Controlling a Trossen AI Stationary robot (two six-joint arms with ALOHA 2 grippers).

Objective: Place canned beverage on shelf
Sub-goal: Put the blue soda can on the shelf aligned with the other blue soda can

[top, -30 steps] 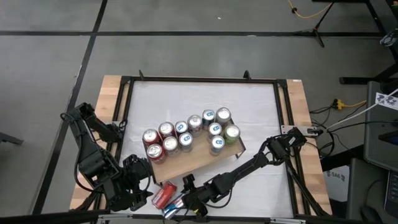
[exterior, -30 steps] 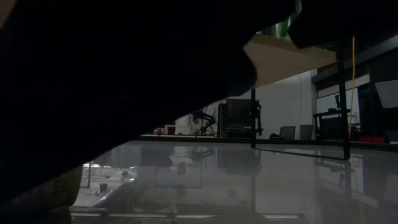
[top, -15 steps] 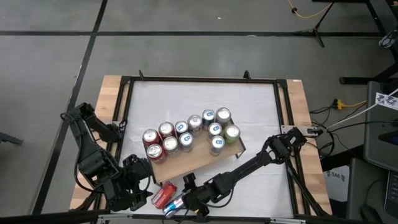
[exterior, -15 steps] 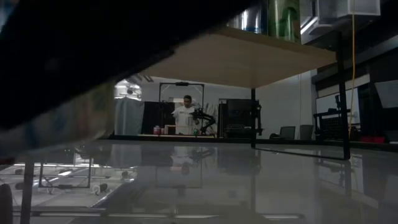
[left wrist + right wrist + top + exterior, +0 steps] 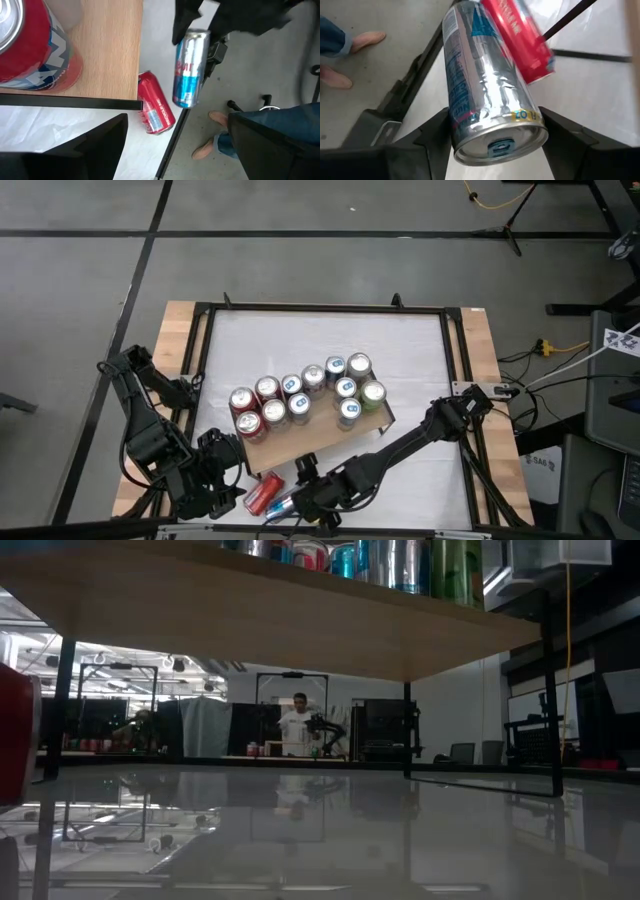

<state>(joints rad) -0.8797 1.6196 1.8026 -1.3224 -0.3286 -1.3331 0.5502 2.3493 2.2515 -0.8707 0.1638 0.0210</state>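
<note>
Shelf (image 5: 330,432) already loaded: about eleven cans (image 5: 300,395) standing upright on board. Slim silver-blue can (image 5: 490,95) pinched between right gripper (image 5: 305,502) fingers, lifted off table near front edge, not yet on shelf. Red can (image 5: 156,109) lying on its side on table just beside shelf's front corner, still to be placed. Left gripper (image 5: 225,470) spread, empty, hovering by shelf's front-left corner.

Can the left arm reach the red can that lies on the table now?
Probably yes. The red can lies on the white table beside the left gripper, with nothing between them. The right gripper holds the silver can close by, which crowds the space.
</note>
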